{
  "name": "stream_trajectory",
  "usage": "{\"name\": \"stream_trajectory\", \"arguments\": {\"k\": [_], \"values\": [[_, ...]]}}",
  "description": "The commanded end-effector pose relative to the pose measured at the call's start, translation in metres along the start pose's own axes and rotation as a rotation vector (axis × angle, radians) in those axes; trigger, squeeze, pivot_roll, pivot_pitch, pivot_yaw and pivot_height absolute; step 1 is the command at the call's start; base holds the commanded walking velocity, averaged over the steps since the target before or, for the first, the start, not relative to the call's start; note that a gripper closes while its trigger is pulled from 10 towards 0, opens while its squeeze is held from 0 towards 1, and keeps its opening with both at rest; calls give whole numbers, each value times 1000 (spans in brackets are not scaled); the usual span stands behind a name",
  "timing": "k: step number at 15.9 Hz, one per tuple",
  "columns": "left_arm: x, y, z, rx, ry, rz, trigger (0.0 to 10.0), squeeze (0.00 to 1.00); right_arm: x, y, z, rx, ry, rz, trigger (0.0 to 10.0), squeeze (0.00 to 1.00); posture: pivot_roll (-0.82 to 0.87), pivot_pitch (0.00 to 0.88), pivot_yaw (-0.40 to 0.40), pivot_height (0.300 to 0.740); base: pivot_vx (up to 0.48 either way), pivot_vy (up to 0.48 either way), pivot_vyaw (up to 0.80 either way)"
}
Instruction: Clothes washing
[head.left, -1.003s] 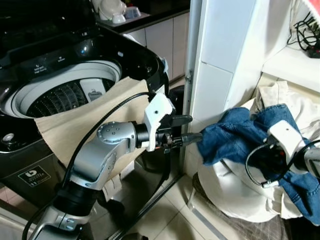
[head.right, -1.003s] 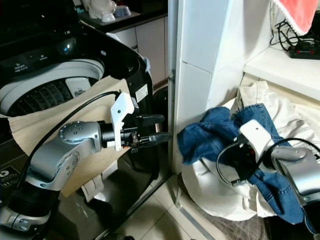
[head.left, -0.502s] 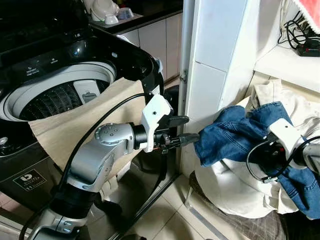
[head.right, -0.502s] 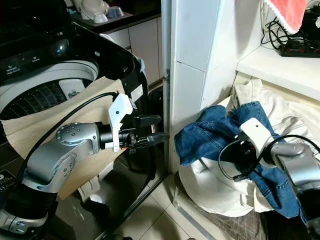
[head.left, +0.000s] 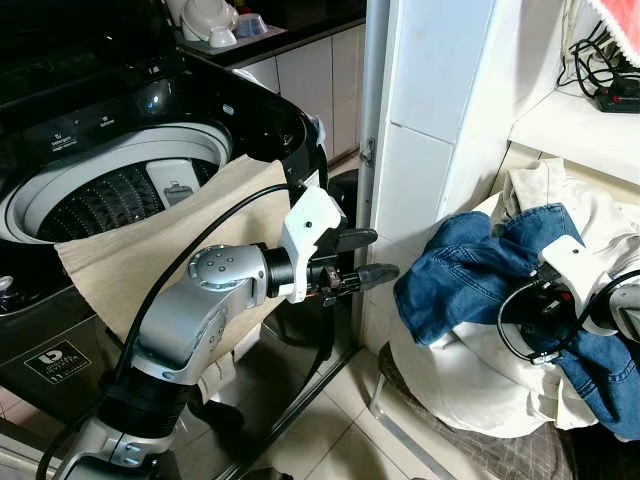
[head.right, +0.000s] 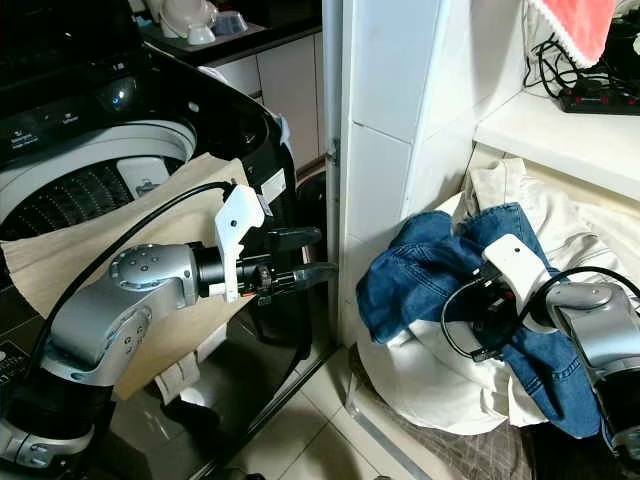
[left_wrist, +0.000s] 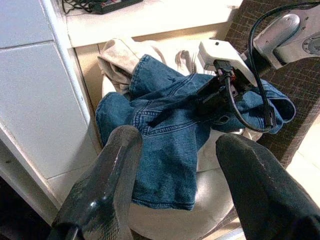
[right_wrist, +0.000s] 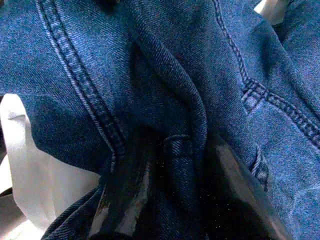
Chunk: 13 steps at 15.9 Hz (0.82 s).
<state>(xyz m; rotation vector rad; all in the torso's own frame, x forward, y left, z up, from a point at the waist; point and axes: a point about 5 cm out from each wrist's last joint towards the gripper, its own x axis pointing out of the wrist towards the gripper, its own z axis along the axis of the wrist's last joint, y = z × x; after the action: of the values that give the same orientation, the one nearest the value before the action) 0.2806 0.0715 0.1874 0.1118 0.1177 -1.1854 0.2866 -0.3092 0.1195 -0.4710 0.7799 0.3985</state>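
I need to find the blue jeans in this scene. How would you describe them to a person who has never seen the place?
Start at the black top-loading washing machine on the left and go right, past the white tiled wall, to a heap of cream-white laundry under a shelf. The blue jeans lie crumpled on top of that heap, with the right gripper clamped on a denim fold. They are the heap's one dark blue piece.

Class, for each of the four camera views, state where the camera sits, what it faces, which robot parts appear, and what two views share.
Left eye: on the head, looking down at the washer, beige cloth, jeans; both arms show.
Right eye: beside it, same scene.
Left wrist: looks along the open left gripper at the jeans and the right arm.
Right wrist: close on denim pinched in the right gripper.
Shared: both wrist views show the jeans.
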Motion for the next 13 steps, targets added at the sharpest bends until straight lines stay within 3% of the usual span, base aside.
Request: {"name": "stream_trajectory", "arguments": {"k": [1, 3, 6, 7, 9, 11, 13], "values": [[-4, 5, 1, 23, 33, 45, 10000, 0, -2, -3, 7, 50, -48, 8, 0, 0, -98, 0, 77, 740, 0, 0, 0], [-3, 6, 1, 24, 42, 59, 10000, 0, -5, -6, 10, 81, -81, 8, 0, 0, -95, 0, 71, 740, 0, 0, 0], [0, 17, 12, -12, -58, 173, 10000, 0, -15, -12, 15, 179, -162, 22, 0, 0, -97, 0, 70, 740, 0, 0, 0], [0, 24, 21, -9, -97, 235, 10000, 0, -23, -14, 21, 248, -248, 49, 0, 0, -97, 0, 69, 740, 0, 0, 0], [1, 27, 31, -17, -152, 260, 10000, 0, -30, -16, 29, 276, -318, 69, 0, 0, -98, 0, 68, 740, 0, 0, 0], [7, 29, 51, -8, -259, 285, 10000, 0, -55, -11, 67, 280, -582, 189, 0, 0, -99, 0, 63, 740, 0, 0, 0], [22, 24, 67, 4, -309, 227, 10000, 0, -76, 0, 93, 205, -719, 292, 0, 0, -96, 0, 57, 740, 0, 0, 0]]}}
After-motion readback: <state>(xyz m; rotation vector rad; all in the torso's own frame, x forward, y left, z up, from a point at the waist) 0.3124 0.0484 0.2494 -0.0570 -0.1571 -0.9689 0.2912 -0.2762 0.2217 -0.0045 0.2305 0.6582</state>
